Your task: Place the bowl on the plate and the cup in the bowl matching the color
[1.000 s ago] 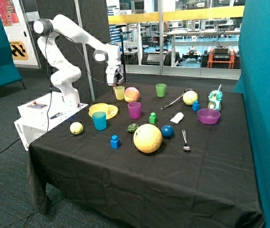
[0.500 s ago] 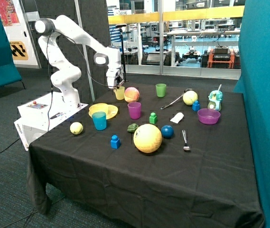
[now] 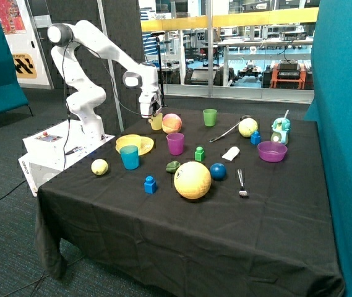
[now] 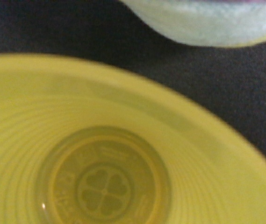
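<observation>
Tool: at the mouth of the cup, right over its rim at the far side of the desk; finger spread cannot be told from either view.
Cup: pale yellow, translucent, upright on the black cloth; wrist view looks straight down into it, ribbed inner wall, a clover mark on the bottom. Outside view has it at.
Peach-coloured ball: just beside the cup; its pale edge shows past the cup's rim in the wrist view.
Bowl: yellow, resting on the plate, nearer the front of the desk than the cup.
Plate: yellow, flat on the desk, its rim showing around the bowl; well apart from the cup.
Teal cup: just in front of the plate.
Magenta cup: between the plate and the green block.
Green cup: beyond the peach-coloured ball, away from the cup.
Desk: covered with a black cloth.
Task state: bowl on plate; cup not in bowl.
</observation>
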Robot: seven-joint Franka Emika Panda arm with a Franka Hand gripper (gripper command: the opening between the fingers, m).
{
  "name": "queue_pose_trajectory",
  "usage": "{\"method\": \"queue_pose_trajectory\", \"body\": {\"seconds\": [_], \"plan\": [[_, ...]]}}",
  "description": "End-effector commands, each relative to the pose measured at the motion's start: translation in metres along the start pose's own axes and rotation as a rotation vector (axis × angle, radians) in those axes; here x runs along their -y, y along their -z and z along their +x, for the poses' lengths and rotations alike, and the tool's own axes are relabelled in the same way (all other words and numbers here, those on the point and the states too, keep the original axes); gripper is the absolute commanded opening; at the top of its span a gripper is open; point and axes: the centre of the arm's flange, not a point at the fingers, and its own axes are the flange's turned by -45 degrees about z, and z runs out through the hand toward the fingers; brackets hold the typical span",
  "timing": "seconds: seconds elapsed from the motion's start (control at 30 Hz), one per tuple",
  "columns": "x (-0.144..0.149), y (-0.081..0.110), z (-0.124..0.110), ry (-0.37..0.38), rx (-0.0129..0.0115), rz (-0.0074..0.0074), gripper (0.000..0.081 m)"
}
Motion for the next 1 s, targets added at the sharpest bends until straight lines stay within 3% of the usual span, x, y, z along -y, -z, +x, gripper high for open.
{"method": "queue_pose_trajectory", "body": {"seconds": [0.0,0.63,0.97], "plan": [[-0.001,-0.003,0.001,-0.009,-0.0001,-0.0018,0.0],[0.008,-0.009,-0.004,0.013,-0.0001,-0.0018,0.0],[0.016,0.005,0.001,0.018,-0.0001,-0.0018,0.0]]}}
